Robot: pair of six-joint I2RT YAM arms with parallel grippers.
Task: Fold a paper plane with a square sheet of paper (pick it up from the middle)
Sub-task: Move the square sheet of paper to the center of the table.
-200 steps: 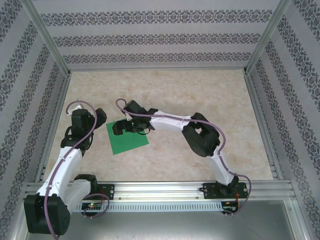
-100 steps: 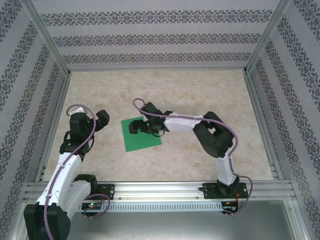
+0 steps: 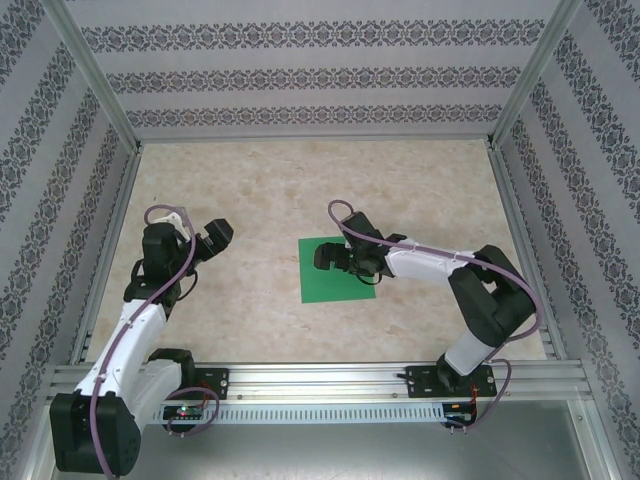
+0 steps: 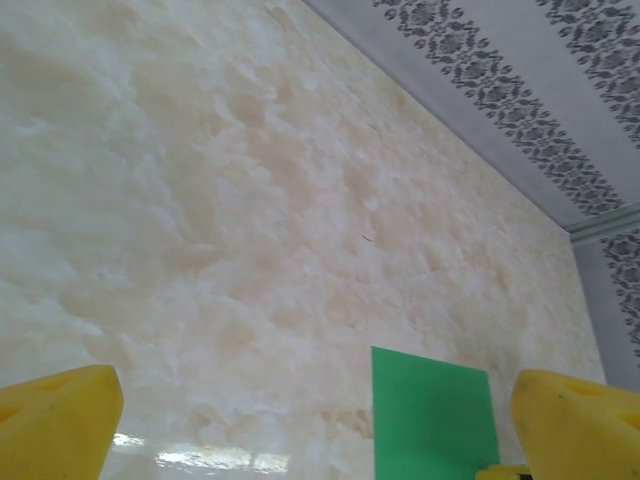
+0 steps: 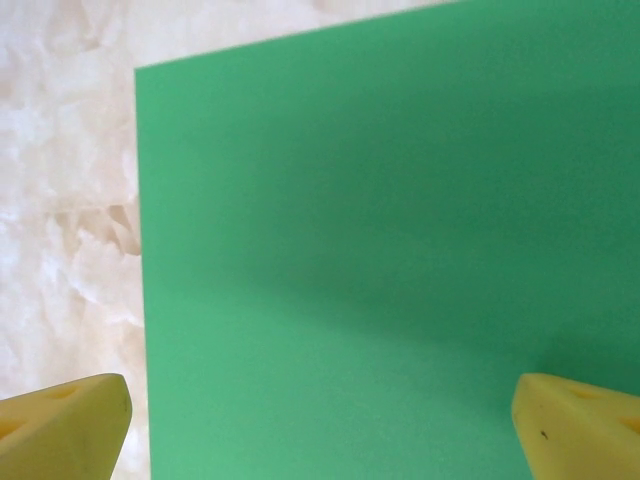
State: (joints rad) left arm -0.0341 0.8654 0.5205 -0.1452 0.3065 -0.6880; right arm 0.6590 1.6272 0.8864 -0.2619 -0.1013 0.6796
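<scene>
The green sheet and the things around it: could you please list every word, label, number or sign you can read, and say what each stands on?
No readable text.
Sheet: plain green, unmarked, in the top and both wrist views.
Walls: bands of ornament only, no letters.
Table: marbled surface, no marks.
Arm bases: small lights; any label there is too small to read.

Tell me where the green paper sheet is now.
In the top view the square sheet of paper lies flat near the table's middle, under the open right claw.
</scene>
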